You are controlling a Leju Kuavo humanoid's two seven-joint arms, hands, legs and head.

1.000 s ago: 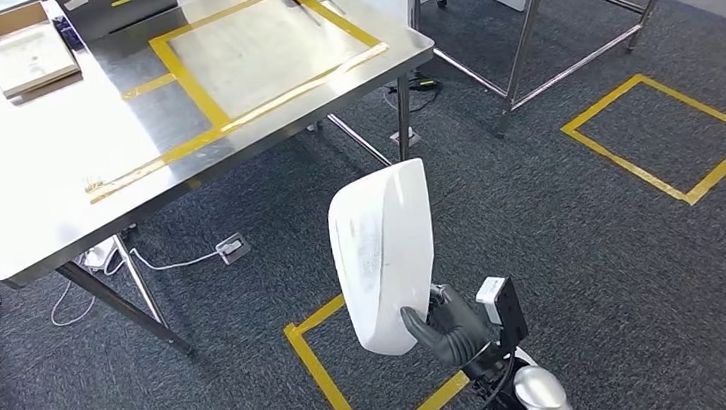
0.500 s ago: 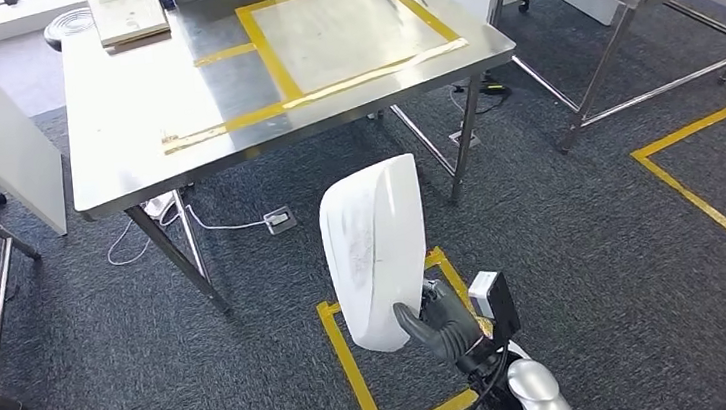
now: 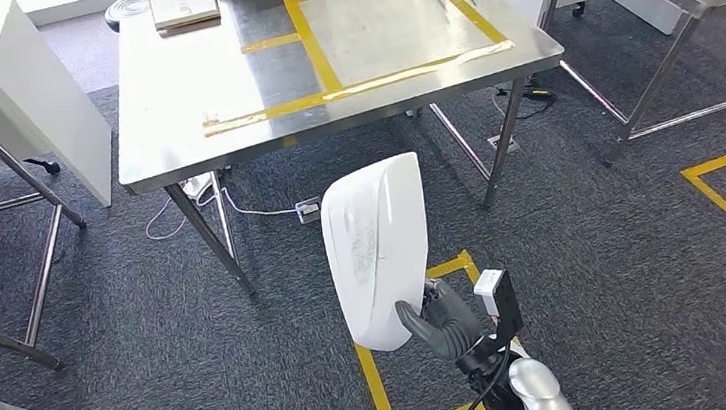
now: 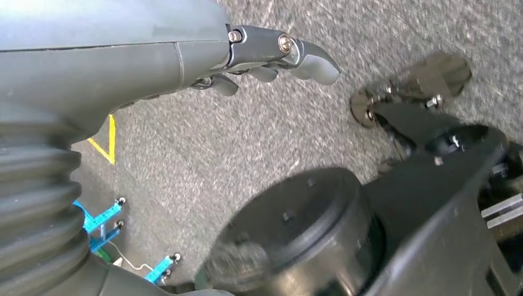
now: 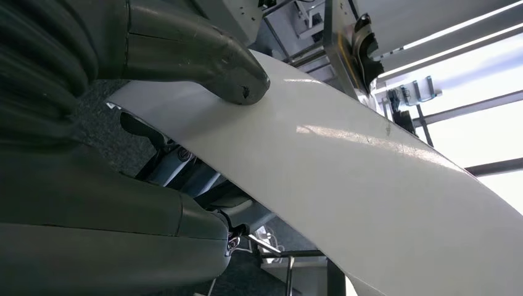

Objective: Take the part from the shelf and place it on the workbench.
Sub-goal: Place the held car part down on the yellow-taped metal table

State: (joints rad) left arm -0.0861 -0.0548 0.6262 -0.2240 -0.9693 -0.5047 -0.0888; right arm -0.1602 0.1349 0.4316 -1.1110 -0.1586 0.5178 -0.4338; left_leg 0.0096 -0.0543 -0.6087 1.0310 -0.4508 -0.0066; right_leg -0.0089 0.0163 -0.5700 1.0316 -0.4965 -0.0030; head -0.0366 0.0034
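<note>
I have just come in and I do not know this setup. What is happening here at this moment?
The robot is carrying a white curved part in its right hand, which grips the part at its lower end and holds it upright above the carpet. The steel workbench, marked with yellow tape, stands ahead of it, and the part is not yet on it. The left hand hangs over the floor, holding nothing, its fingers slightly curled.

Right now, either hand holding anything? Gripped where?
The right hand grips the white part at its lower edge, thumb pressed on one face. The left hand holds nothing.
</note>
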